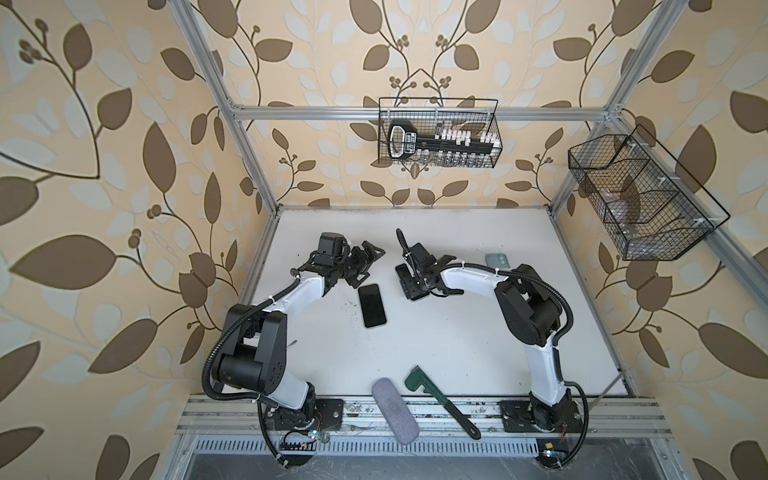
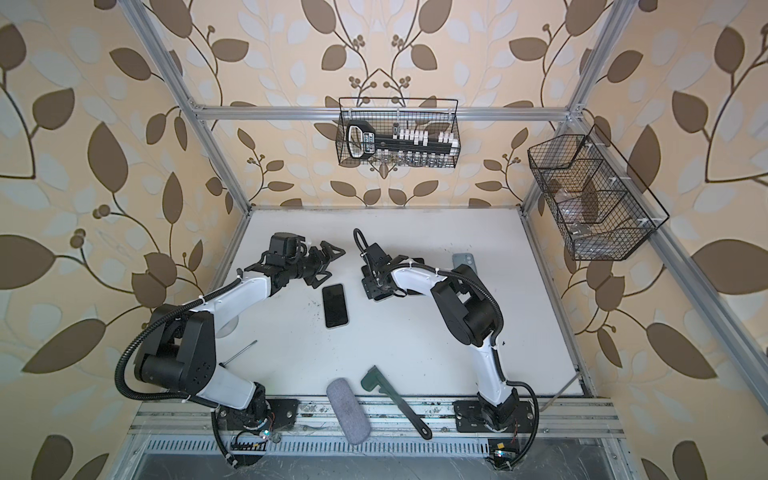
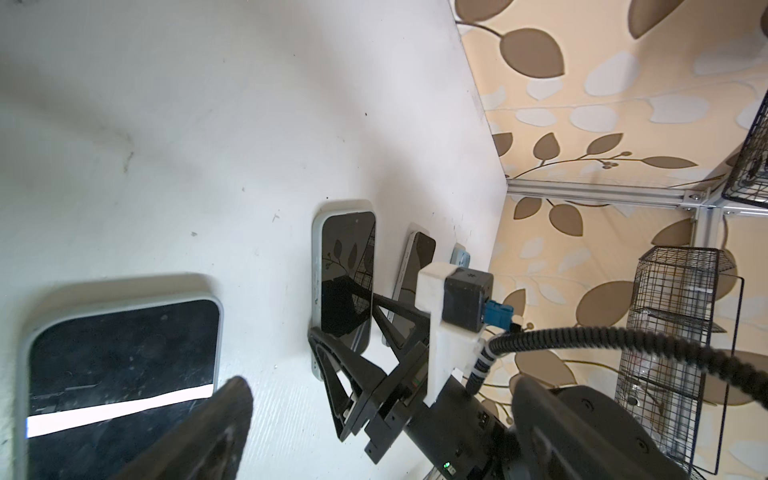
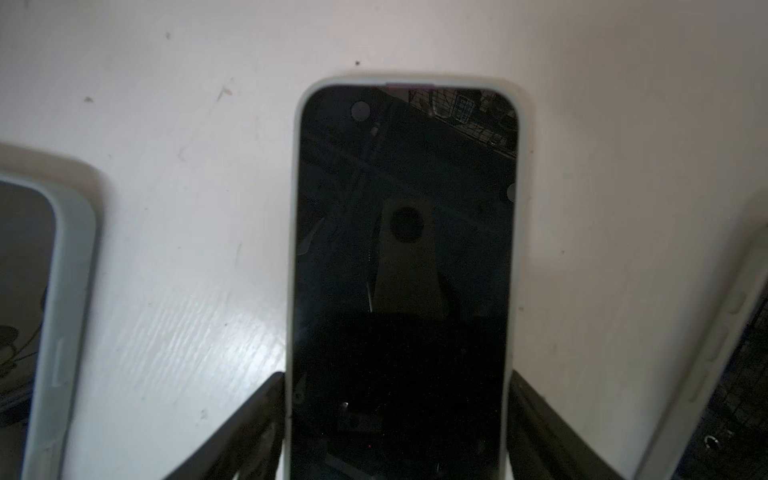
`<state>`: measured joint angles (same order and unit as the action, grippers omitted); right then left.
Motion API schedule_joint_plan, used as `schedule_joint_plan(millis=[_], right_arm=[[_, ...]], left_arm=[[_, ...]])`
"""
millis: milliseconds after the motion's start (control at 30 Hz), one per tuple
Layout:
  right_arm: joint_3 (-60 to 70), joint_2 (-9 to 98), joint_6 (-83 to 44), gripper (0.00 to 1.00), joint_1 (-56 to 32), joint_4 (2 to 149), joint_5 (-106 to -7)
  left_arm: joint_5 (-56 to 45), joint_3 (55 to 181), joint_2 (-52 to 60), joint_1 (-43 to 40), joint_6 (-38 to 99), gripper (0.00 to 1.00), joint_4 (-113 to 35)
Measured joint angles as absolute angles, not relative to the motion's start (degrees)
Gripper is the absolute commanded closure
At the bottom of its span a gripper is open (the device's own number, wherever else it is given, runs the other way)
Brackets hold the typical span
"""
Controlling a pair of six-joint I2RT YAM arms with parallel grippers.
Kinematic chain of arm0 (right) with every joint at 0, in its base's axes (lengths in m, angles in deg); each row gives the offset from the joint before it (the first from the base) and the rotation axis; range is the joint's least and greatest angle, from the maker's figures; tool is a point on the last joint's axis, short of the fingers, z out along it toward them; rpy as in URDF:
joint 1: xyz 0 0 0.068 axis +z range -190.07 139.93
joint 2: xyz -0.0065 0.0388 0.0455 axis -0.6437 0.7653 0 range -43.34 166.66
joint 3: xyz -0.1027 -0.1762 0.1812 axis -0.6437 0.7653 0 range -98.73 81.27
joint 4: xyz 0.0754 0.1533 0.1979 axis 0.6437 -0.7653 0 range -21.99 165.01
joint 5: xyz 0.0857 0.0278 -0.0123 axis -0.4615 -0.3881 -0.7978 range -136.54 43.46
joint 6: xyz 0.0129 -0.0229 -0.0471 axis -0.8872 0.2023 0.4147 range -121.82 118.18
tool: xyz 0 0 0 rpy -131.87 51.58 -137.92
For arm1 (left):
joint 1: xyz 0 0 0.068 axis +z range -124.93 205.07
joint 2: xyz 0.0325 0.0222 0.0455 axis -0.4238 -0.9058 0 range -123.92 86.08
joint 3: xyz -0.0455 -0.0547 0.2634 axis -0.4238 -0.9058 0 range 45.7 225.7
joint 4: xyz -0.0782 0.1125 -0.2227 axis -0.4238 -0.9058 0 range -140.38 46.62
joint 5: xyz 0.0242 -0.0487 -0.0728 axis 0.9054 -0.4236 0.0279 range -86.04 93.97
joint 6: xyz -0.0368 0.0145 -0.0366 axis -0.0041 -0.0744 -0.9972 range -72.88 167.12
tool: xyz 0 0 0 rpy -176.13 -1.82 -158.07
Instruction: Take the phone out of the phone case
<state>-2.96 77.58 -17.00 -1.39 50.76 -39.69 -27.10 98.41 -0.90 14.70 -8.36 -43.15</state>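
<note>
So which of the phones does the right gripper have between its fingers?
The pale-cased phone filling the right wrist view: the right gripper has a finger along each long edge. The phone by the left gripper and the one beyond lie untouched.

I noted a black-screened phone in a pale grey case, a white table, and beige walls with brown leaves.

Dark phone flat on white table, green wrench near front edge
</note>
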Motion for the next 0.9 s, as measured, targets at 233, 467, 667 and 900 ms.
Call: schedule_joint_plan(millis=[233,467,667,900], right_arm=[[-3.3,77.6,-16.3,0.32,-2.0,50.3,-40.8],[-3.5,77.6,-15.5,0.34,-3.0,50.1,-42.1],[-3.5,77.2,-15.3,0.35,-4.5,49.8,-43.7],[-2.6,75.4,-15.3,0.36,-6.0,49.2,-46.1]], left_arm=[[-27.2,98.3,-0.9,15.1,-8.4,0.01,-43.0],[-27.6,98.1,-1.2,15.1,-8.4,0.01,-42.5],[-27.6,98.1,-2.9,14.6,-8.4,0.01,-41.6],[-29.0,98.1,-7.1,12.3,-9.2,0.01,-38.2]])
